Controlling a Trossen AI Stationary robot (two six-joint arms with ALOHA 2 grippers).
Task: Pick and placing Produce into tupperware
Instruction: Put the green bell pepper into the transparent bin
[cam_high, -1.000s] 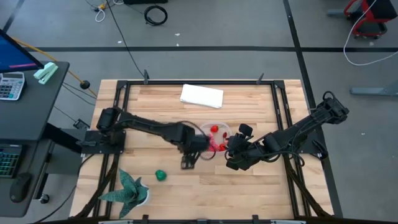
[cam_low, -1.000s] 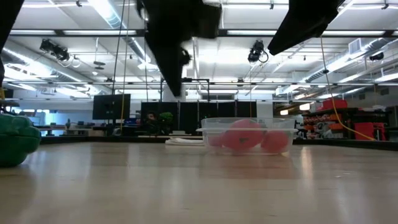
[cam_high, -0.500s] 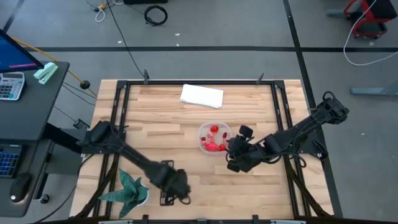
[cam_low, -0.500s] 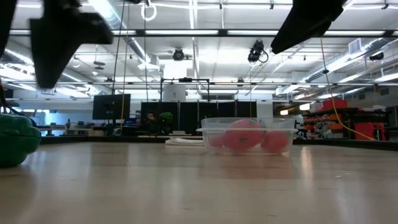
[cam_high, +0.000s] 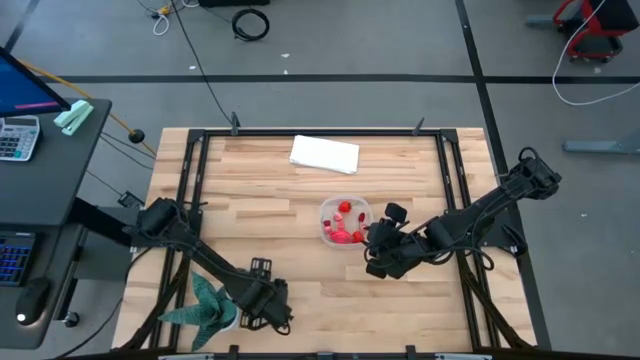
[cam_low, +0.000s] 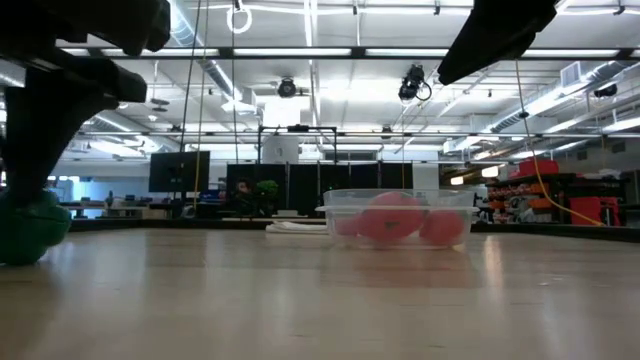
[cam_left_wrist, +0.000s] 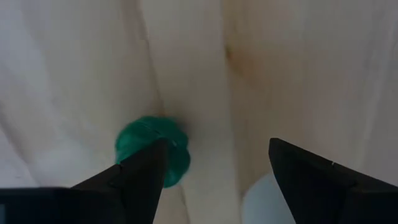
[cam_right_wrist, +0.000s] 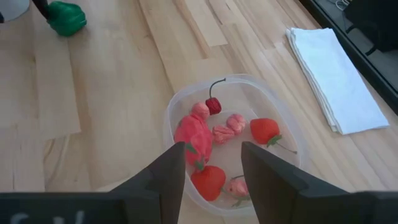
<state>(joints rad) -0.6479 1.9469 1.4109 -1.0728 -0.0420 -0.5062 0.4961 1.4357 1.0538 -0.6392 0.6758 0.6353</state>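
The clear tupperware (cam_high: 345, 222) stands mid-table and holds several red and pink produce bits (cam_right_wrist: 214, 140). The green piece (cam_left_wrist: 152, 158) lies on the wood near the table's near-left part and also shows in the low view (cam_low: 28, 228). In the high view it is hidden under my left arm. My left gripper (cam_left_wrist: 217, 165) is open above it, pointing down, with the green piece off to one finger's side rather than between the fingers. My right gripper (cam_right_wrist: 208, 180) is open and hovers just right of the tupperware (cam_right_wrist: 230, 143).
A spiky teal plant (cam_high: 205, 305) in a white pot stands at the near-left corner, close beside my left gripper (cam_high: 262, 295). A folded white cloth (cam_high: 324, 153) lies near the far edge. Bare wood stretches between the tupperware and the green piece.
My left gripper has swung away from the tupperware toward the table's near-left part and come down over the green piece beside the plant. The right arm has kept still. The produce in the tupperware and the green piece lie where they were.
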